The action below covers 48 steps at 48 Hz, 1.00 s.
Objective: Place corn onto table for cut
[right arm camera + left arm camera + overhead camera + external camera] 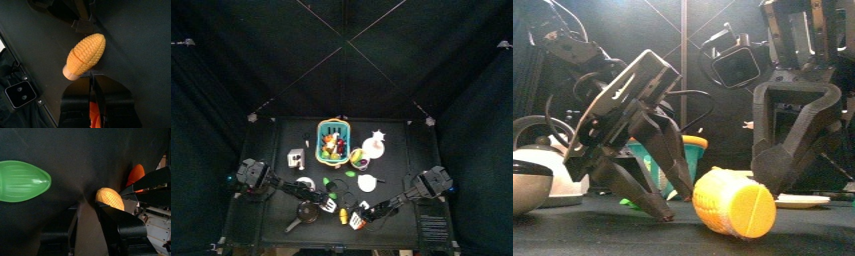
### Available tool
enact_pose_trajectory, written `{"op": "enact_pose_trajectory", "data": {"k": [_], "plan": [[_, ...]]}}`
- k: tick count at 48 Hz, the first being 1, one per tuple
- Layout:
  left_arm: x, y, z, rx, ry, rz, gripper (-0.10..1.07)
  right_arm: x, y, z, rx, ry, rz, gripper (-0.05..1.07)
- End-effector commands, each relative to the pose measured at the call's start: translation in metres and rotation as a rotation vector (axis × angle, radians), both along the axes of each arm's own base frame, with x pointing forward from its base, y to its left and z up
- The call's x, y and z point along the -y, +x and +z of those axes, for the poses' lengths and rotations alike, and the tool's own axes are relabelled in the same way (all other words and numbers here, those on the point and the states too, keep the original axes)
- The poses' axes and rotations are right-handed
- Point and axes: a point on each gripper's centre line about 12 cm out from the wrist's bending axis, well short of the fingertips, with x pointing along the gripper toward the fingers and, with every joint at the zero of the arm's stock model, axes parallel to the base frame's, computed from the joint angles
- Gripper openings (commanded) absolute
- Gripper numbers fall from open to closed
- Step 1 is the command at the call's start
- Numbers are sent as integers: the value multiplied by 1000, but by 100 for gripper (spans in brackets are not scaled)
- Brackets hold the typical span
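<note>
The left gripper [87, 210] stands with its jaws spread wide and nothing between them, its tips down at the black table [593, 235]. Just beside one of those jaws, and free of both, lies the corn [734, 203], resting on its side on the bare tabletop between the two arms.

The corn is a small, bright yellow toy piece. It is oblong and covered in neat rows of raised kernels. It tapers to a rounded tip at one end, while the other end is flat and paler, more tan than yellow. In the front view that flat, round face is turned toward the camera.

On the corn's other side hangs the right gripper [92, 77], pointing down at the flat end from close by without touching it. Its jaws are shut on nothing, with an orange piece [93, 112] on the table behind them, which shows as a bright strip between them. What that piece is cannot be made out.

Farther out, the left wrist view shows a ribbed green piece [23, 180], shaped like a pointed egg, lying alone on the table well apart from the corn. From above, a yellow-rimmed teal basket [322, 126] with small coloured toys sits toward the back of the table, with white dishes [368, 183] between it and the arms.
</note>
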Motion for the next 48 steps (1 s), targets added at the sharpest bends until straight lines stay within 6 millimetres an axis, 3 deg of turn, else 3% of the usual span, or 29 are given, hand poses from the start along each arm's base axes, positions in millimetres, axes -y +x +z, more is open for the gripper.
{"op": "enact_pose_trajectory", "data": {"k": [1, 24, 33, 40, 48], "plan": [[-3, 6, 13, 43, 8, -9, 71, -3, 1, 17, 37, 16, 5, 38], [-39, 3, 35, 109, 124, -62, 72, 12, -27, 53, 56, -82, -18, 38], [-53, -4, 44, 140, 209, -120, 71, 17, -44, 71, 116, -148, 68, 38], [-59, -10, 58, 187, 312, -217, 71, 34, -64, 80, 143, -203, 100, 38], [-59, -17, 75, 245, 415, -319, 72, 63, -98, 74, 101, -281, 71, 38]]}}
